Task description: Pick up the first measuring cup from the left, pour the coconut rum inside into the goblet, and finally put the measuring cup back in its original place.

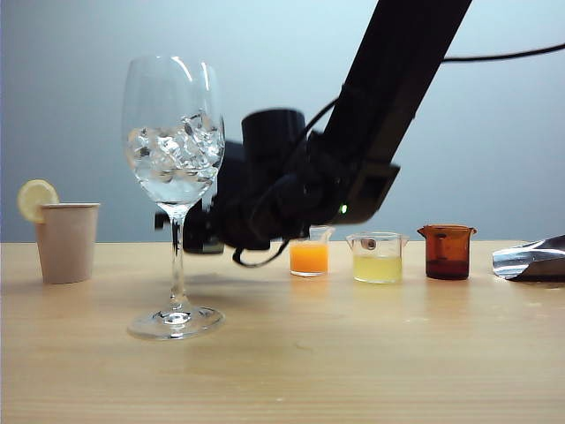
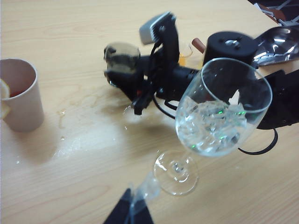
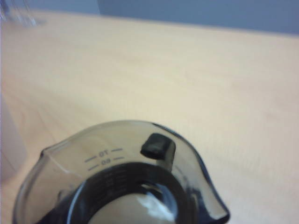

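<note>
Bench (image 1: 371, 371): light wood, carrying everything in view

Goblet (image 1: 174, 141): standing upright toward the near edge, left of centre; ice and a little clear liquid are sitting in the bowl, so I cannot tell whether the coconut rum (image 3: 145, 205) has gone in or that is melt

My right arm (image 1: 388, 97) is reaching down behind the goblet. My right gripper (image 3: 158, 147) is closing around the first measuring cup (image 3: 121, 177): one dark pad is pressing inside the smoky wall and the jaws are standing half-narrowed on it. The cup is upright; a pale pool is showing at its bottom, so I am judging the pour not yet made. Whether the cup has left the bench I cannot tell

My left gripper (image 2: 133, 210) is hovering over the near edge beside the goblet's foot; its tips are pinched shut, but I cannot tell whether anything is between them

Paper cup (image 1: 67, 240), with a lemon slice, near the left edge

Left to do: carry, tilt over the goblet, return the cup to its spot
</note>
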